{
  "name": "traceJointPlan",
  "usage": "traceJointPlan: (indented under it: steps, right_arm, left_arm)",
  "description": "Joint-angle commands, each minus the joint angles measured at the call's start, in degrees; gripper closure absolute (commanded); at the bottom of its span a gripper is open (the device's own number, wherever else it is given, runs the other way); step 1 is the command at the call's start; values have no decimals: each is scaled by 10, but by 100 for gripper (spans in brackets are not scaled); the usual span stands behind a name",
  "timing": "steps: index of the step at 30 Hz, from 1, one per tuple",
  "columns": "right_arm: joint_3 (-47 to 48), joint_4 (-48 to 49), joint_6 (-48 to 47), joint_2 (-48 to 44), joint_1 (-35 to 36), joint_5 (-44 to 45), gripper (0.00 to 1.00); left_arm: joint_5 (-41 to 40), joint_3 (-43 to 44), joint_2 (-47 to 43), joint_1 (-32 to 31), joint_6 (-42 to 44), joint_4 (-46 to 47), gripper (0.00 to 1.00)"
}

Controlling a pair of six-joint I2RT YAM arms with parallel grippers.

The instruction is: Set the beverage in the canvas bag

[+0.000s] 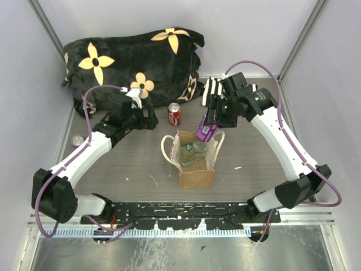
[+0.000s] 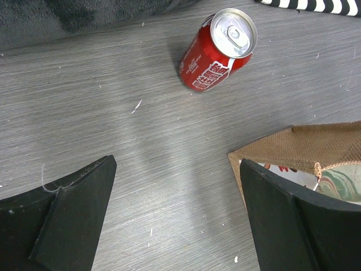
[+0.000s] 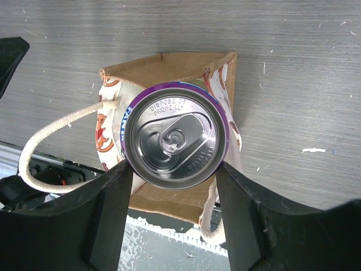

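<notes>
A purple beverage can point(image 3: 176, 134) hangs top-up between the fingers of my right gripper point(image 3: 174, 169), which is shut on its sides. It is right over the open mouth of the tan canvas bag point(image 3: 169, 70). From above, the can point(image 1: 204, 132) sits at the bag's point(image 1: 196, 176) far right corner, with my right gripper point(image 1: 206, 125) above it. Pale glassy items point(image 1: 192, 152) lie inside the bag. My left gripper point(image 2: 177, 209) is open and empty over bare table, left of the bag's corner point(image 2: 316, 148). A red can point(image 2: 217, 51) stands beyond it.
The red can point(image 1: 174, 114) stands just behind the bag. Another purple can point(image 1: 77, 141) is at the table's left edge. A black flowered blanket point(image 1: 132, 62) fills the back, with a striped cloth point(image 1: 213, 89) beside it. The bag's cream handle point(image 3: 51, 132) loops out to one side.
</notes>
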Motion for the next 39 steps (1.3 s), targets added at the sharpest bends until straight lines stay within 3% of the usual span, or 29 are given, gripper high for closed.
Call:
traceJointPlan:
  steps: [1, 19, 36, 38, 39]
  right_arm:
    - [27, 32, 18, -37, 7, -7, 99]
    - [-5, 12, 50, -69, 86, 18, 99]
    - [-60, 45, 65, -92, 93, 41, 99]
    - [-54, 49, 64, -91, 93, 64, 89]
    - [-49, 49, 64, -89, 92, 82, 80]
  left_arm:
    - [7, 18, 2, 1, -3, 3, 2]
    - [6, 20, 1, 2, -6, 1, 2]
    - [12, 26, 7, 1, -11, -1, 2]
    - [12, 28, 9, 1, -9, -2, 2]
    - [11, 29, 10, 1, -8, -2, 2]
